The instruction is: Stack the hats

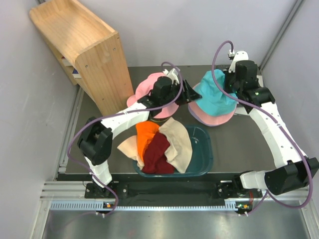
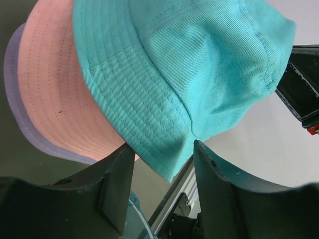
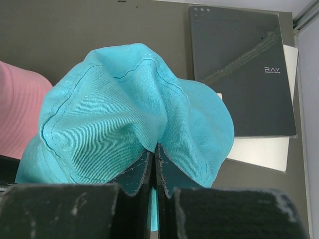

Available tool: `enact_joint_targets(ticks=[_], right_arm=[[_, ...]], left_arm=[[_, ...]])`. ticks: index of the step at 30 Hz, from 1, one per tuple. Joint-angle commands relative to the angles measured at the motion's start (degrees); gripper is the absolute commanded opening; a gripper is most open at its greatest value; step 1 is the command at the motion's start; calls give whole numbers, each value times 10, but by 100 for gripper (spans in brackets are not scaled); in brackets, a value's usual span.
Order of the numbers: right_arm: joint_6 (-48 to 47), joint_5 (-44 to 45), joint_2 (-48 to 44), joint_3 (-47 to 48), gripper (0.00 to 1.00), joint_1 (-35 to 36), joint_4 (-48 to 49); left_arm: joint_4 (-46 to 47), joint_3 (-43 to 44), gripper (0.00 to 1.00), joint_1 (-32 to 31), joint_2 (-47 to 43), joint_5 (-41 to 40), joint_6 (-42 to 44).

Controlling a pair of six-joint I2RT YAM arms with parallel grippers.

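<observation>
A pink hat (image 1: pixel 142 88) lies beside the wooden shelf (image 1: pixel 84 45). An orange hat (image 1: pixel 147 133), a maroon hat (image 1: pixel 158 153) and a beige hat (image 1: pixel 180 140) fill the tub (image 1: pixel 205 152). The left gripper (image 2: pixel 162 149) stands open, fingers apart at the brim of the teal hat (image 1: pixel 214 97). This hat tops a peach hat (image 2: pixel 55 99) and a lavender hat (image 2: pixel 12 89), its crown pinched in the closed right gripper (image 3: pixel 153 149).

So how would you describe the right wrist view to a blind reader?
The right gripper is pinched shut on a fold of the teal hat, which fills most of the frame. A pink hat peeks in at left; a dark flat panel lies behind.
</observation>
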Motion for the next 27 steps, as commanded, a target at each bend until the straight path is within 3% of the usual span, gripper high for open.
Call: enact_joint_targets(ticks=[1, 4, 9, 15, 25, 26, 27], right_arm=[[9, -9, -16, -5, 0, -4, 26], [9, -9, -15, -4, 0, -5, 25], [11, -16, -22, -7, 0, -5, 21], [20, -24, -28, -25, 0, -4, 15], [42, -54, -42, -76, 1, -6, 16], [43, -57, -42, -74, 4, -7, 10], [46, -69, -45, -66, 15, -9, 5]], left_arm=[[44, 26, 52, -2, 0, 1, -6], [41, 26, 28, -1, 1, -11, -11], [16, 25, 0, -1, 2, -31, -6], [-117, 38, 0, 0, -5, -93, 19], [-226, 97, 0, 4, 54, -96, 77], [-225, 101, 0, 4, 55, -95, 88], [-225, 106, 0, 3, 60, -93, 95]])
